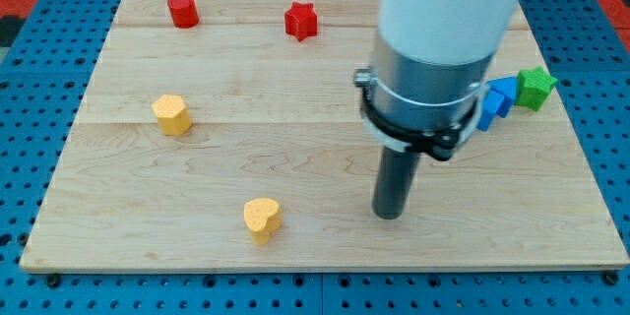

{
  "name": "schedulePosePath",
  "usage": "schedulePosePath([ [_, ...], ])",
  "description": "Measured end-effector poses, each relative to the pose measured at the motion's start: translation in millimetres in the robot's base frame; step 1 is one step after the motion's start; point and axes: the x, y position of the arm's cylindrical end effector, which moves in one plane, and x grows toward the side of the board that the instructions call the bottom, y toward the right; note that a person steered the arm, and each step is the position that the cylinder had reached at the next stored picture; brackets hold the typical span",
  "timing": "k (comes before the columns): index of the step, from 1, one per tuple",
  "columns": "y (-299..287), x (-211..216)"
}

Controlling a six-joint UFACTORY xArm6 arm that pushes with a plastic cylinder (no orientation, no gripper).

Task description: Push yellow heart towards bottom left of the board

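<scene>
Nearest the view's bottom, the yellow heart (pixel 262 219) is sitting left of centre on the table (pixel 118 246), lobes up, upright and apparently unmoved. My tip (pixel 389 216) is in motion to its right, well apart, so no contact is happening and the whole push toward the bottom-left corner is remaining. No pincer is fitted, so none is showing.

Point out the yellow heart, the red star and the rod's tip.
yellow heart (pixel 262 219): camera view, middle of its top face.
red star (pixel 301 21): camera view, centre of its top.
my tip (pixel 389 215): camera view, rod's very end.
</scene>
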Motion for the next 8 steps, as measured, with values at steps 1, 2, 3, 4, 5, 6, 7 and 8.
schedulePosePath([
  [1,-37.1,36.1],
  [2,-47.6,39.2],
  [3,-79.4,-3.3],
  [4,-85.0,-7.3],
  [5,-85.8,-8.4],
  [6,-38.3,-26.6],
  [7,-39.8,23.5],
  [8,-66.3,52.3],
])
